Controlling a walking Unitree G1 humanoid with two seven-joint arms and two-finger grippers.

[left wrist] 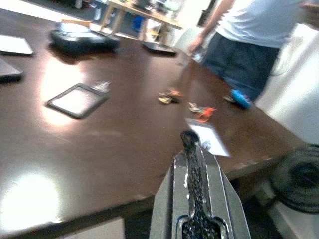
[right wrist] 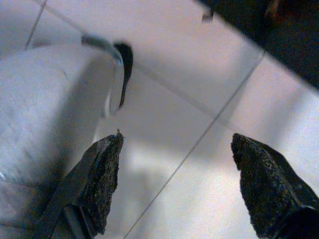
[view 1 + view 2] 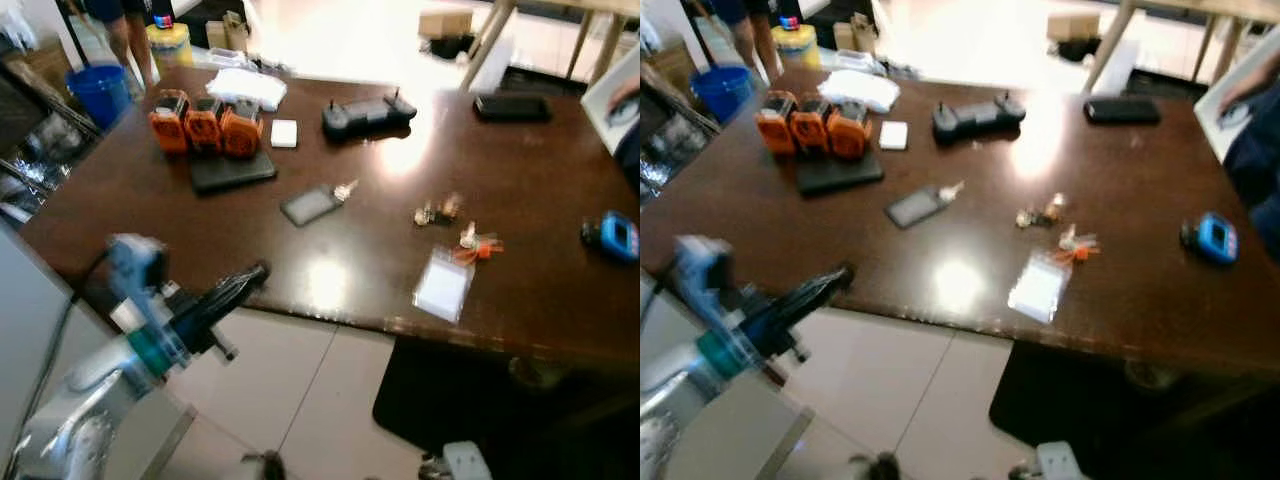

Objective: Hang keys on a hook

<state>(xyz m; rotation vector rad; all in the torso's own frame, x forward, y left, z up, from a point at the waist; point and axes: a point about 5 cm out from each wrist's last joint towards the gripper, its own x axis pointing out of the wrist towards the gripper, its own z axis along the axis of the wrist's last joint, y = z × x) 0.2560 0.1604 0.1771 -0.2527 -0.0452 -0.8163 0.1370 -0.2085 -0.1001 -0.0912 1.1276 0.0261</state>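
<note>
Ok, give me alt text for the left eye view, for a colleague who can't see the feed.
The left gripper, fingers shut, is raised at the near edge of a dark wooden table. Two key bunches lie right of centre near a clear bag. Farther back are three orange devices and a black controller.

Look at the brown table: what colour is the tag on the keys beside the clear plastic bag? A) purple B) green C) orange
C: the keys lying on the brown wooden table carry an orange tag, just above the clear plastic bag.
</note>
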